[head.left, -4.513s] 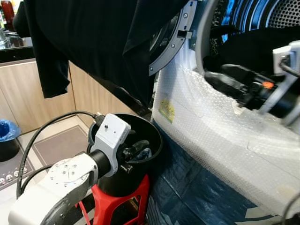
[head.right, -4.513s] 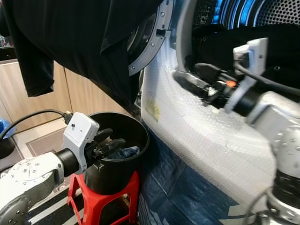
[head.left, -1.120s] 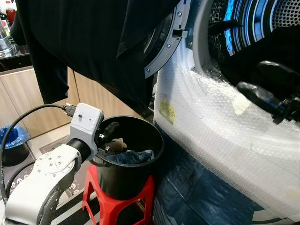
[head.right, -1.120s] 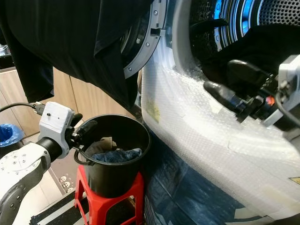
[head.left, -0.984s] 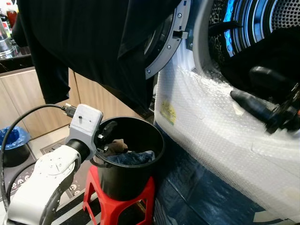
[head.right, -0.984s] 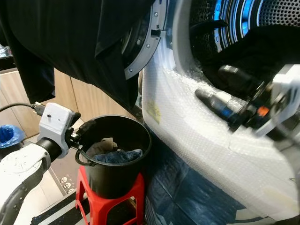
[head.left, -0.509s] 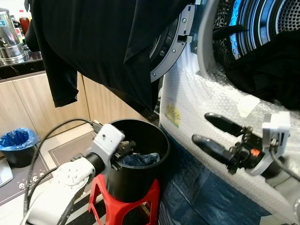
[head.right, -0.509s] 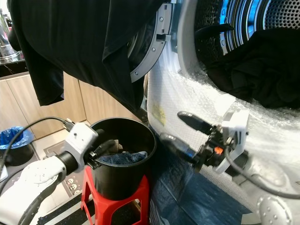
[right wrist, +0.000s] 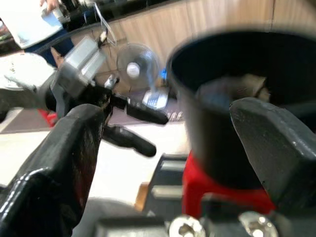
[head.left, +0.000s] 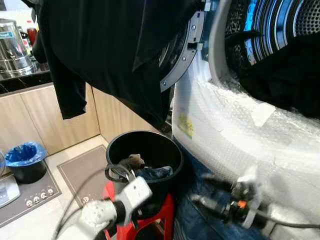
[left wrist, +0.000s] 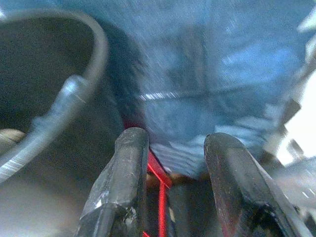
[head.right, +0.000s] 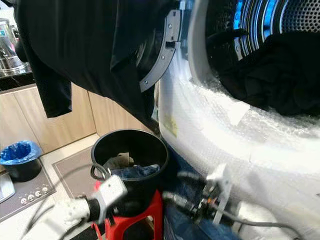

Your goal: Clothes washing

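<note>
A black bucket (head.left: 145, 150) stands on a red stool (head.left: 165, 212) in front of the washing machine. Blue denim (head.left: 156, 173) and a beige cloth (head.left: 132, 161) lie in it. Black clothing (head.left: 282, 75) is heaped in the open drum (head.left: 280, 20). My left gripper (left wrist: 175, 140) hangs low beside the bucket's wall, open and empty. My right gripper (head.left: 206, 190) is low in front of the washer, pointing towards the bucket, also open and empty. The right wrist view looks past its fingers (right wrist: 74, 133) at the bucket (right wrist: 237, 98) and the left gripper (right wrist: 158, 133).
A large black garment (head.left: 115, 50) hangs over the washer door (head.left: 182, 55) above the bucket. Bubble wrap (head.left: 240, 130) covers the washer's front, with blue tarp (head.left: 192, 170) below. A blue-lined bin (head.left: 25, 160), a grey mat (head.left: 80, 170) and a metal urn (head.left: 12, 42) are to the left.
Both arms have dropped. The left gripper came out of the bucket to below its rim. The right gripper left the drum opening and sank low before the washer. The camera shifted too.
</note>
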Controlling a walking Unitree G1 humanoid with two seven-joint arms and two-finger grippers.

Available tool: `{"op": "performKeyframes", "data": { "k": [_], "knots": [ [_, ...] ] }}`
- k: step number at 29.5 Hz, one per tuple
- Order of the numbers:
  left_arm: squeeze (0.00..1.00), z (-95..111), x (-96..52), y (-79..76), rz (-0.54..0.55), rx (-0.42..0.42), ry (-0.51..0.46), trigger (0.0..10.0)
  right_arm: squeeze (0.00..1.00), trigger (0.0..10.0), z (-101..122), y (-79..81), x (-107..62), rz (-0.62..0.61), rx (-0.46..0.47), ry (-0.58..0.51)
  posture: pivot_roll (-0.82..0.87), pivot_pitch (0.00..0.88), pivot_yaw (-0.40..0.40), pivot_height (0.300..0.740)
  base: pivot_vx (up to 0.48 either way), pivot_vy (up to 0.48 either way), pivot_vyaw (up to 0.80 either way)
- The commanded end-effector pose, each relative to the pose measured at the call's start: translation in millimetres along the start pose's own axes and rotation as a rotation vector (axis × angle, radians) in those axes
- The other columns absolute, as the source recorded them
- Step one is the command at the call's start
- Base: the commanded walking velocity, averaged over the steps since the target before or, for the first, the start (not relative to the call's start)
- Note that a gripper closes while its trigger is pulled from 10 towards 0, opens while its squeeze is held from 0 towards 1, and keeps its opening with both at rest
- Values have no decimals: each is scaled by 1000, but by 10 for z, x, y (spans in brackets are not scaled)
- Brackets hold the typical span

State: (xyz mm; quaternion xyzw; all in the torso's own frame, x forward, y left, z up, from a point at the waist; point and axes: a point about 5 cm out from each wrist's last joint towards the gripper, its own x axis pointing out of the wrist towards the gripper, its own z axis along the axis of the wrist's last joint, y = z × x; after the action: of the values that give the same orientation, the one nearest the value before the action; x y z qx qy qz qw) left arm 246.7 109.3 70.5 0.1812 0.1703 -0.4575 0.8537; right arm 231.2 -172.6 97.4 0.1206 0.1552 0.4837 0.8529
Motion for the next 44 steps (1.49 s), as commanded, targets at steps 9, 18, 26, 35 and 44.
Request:
{"op": "performKeyframes", "data": {
  "k": [9, 18, 26, 35, 44],
  "knots": [
    [0, -533, 285, -117, -34, -80, 155, 10000, 0, 10000, -722, -371, 75, -308, 102, 124, -16, 0, -16, 740, 0, 0, 0],
    [0, -1097, 338, -308, 42, -146, 382, 10000, 0, 10000, -1219, -521, 7, -593, 200, 237, -37, 0, 8, 740, 0, 0, 0],
    [0, -1294, 313, -356, 191, -238, 449, 10000, 0, 10000, -1545, -485, -71, -785, 229, 357, -37, 0, 10, 740, 0, 0, 0],
    [0, -1495, 181, -410, 377, -319, 529, 10000, 0, 10000, -1893, -314, -231, -967, 274, 510, -12, 0, 0, 740, 0, 0, 0],
    [0, -1782, -74, -579, 506, -388, 674, 10000, 0, 10000, -2086, -155, -236, -1040, 323, 611, 7, 0, -5, 740, 0, 0, 0]
  ]
}}
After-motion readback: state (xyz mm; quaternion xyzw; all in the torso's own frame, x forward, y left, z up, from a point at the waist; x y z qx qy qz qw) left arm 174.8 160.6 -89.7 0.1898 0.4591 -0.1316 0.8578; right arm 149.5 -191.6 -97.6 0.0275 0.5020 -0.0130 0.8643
